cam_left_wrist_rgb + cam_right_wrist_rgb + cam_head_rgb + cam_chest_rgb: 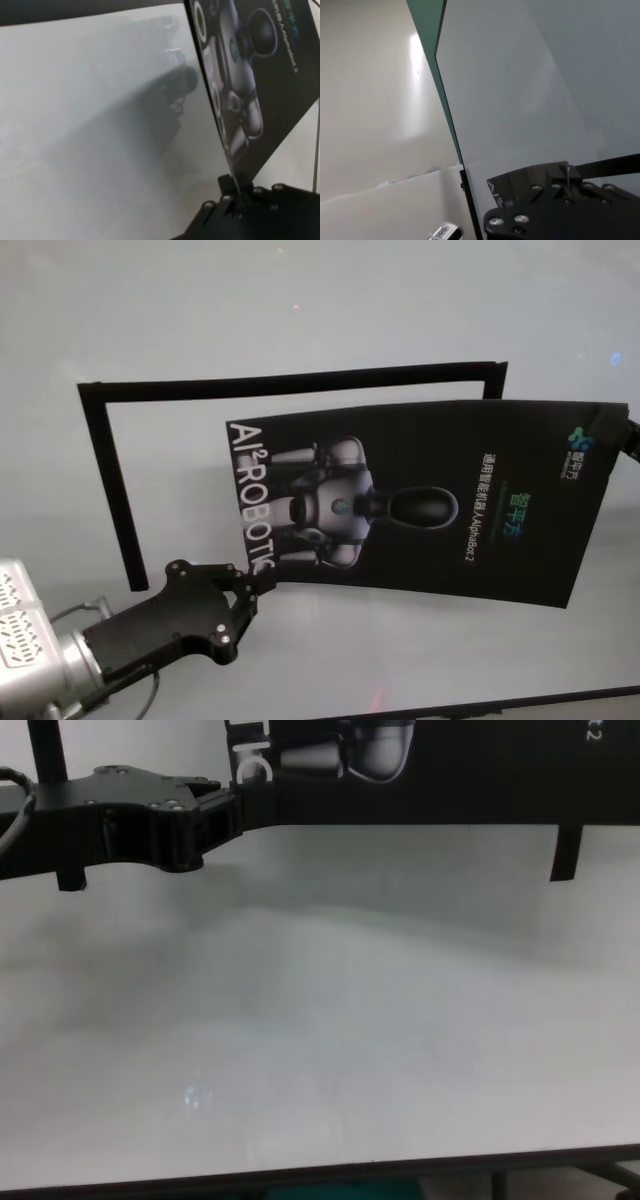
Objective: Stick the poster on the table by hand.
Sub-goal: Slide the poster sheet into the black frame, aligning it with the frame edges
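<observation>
I count one large glossy black poster (pixel 420 500) with white lettering, and on it a single grey-white robot picture (pixel 345 505). One wide white glossy table (pixel 300 300) under it all. One thin black strip outline (pixel 110 470) lying on that tabletop. And my own black claws: two, left gripper (pixel 262 585) and right gripper (pixel 566 182).
</observation>
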